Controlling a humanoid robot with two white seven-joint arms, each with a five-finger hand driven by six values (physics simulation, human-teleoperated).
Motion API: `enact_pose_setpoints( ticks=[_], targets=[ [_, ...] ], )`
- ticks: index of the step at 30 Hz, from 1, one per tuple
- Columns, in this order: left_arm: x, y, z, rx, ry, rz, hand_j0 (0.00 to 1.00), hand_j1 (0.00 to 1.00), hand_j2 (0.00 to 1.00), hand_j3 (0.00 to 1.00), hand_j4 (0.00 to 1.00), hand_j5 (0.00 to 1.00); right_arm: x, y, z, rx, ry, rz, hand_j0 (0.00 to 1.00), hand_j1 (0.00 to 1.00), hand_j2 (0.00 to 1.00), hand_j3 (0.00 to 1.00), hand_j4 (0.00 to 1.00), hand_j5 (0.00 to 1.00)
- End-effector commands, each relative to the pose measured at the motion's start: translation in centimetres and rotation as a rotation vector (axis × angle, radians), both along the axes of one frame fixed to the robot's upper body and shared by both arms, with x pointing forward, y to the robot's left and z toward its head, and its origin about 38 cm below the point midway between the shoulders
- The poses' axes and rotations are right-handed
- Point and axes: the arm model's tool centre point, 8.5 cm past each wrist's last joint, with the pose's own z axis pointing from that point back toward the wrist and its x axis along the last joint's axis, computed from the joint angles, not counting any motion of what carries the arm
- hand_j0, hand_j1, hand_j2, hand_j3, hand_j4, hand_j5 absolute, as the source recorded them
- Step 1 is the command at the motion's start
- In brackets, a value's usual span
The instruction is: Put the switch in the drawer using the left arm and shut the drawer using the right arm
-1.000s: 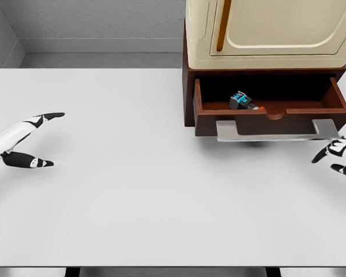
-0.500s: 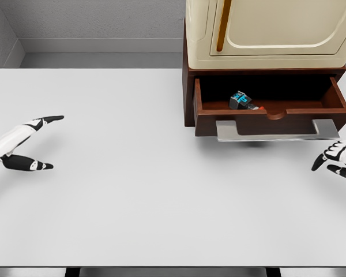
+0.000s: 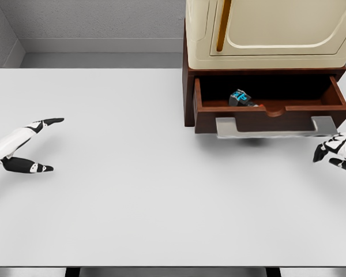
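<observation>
We judge the first half done: the switch (image 3: 240, 98) lies inside the open drawer (image 3: 272, 109), toward its left, under the cream cabinet (image 3: 265, 29). Our left hand (image 3: 20, 151) hovers above the table (image 3: 132, 190) well apart from the drawer, fingers spread and holding nothing. Our right hand (image 3: 338, 153) sits at the right edge of the view, just below the right end of the metal handle (image 3: 275, 127), fingers loosely curled, gripping nothing. The closing step is in hand; next we need the right hand against the drawer front, pushing it straight back.
</observation>
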Motion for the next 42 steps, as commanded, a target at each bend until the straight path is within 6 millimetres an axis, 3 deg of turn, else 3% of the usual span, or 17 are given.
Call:
enact_pose_setpoints(
  ticks=[1, 8, 11, 16, 18, 23, 29, 36, 42],
  targets=[
    [0.1, 0.1, 0.2, -0.008, -0.002, 0.002, 1.0, 1.0, 1.0, 1.0, 1.0, 1.0, 0.6, -0.4, 1.7, 0.136, -0.031, -0.059, 0.51, 0.51, 0.51, 0.51, 0.51, 0.51],
    [0.0, 0.1, 0.1, -0.008, -0.001, 0.003, 1.0, 1.0, 1.0, 1.0, 1.0, 1.0, 1.5, -0.2, 3.4, 0.141, -0.086, -0.052, 0.51, 0.51, 0.51, 0.51, 0.51, 0.51],
    [0.0, 0.0, 0.1, -0.008, -0.002, 0.002, 1.0, 1.0, 1.0, 1.0, 1.0, 1.0, 1.4, -0.6, 3.1, 0.129, -0.072, -0.059, 0.51, 0.51, 0.51, 0.51, 0.51, 0.51],
    [0.0, 0.0, 0.1, -0.009, -0.002, 0.002, 1.0, 1.0, 1.0, 1.0, 1.0, 1.0, 0.9, -3.4, 0.7, 0.09, -0.001, -0.143, 0.51, 0.51, 0.51, 0.51, 0.51, 0.51],
    [0.0, -0.2, 0.0, -0.015, -0.003, 0.0, 1.0, 1.0, 1.0, 1.0, 1.0, 1.0, 0.5, -3.7, 0.1, 0.074, 0.027, -0.145, 0.51, 0.51, 0.51, 0.51, 0.51, 0.51],
    [-0.1, -0.4, -0.1, -0.021, -0.004, -0.003, 1.0, 1.0, 1.0, 1.0, 1.0, 1.0, -0.1, -3.3, -0.7, 0.067, 0.058, -0.134, 0.53, 0.53, 0.53, 0.53, 0.53, 0.53],
    [-0.2, -0.3, -0.2, -0.021, 0.001, 0.0, 1.0, 1.0, 1.0, 1.0, 1.0, 1.0, -1.1, 0.3, -0.5, 0.098, 0.062, -0.029, 0.55, 0.55, 0.55, 0.55, 0.55, 0.55],
    [-0.2, -0.4, -0.2, -0.021, 0.001, -0.001, 1.0, 1.0, 1.0, 1.0, 1.0, 1.0, -1.6, 0.7, -1.1, 0.095, 0.091, -0.013, 0.56, 0.56, 0.56, 0.56, 0.56, 0.56],
    [-0.5, -0.3, -0.6, -0.021, 0.011, 0.001, 1.0, 1.0, 1.0, 1.0, 1.0, 1.0, -0.5, 1.0, 0.6, 0.096, 0.031, -0.003, 0.58, 0.58, 0.58, 0.58, 0.58, 0.58]
  ],
)
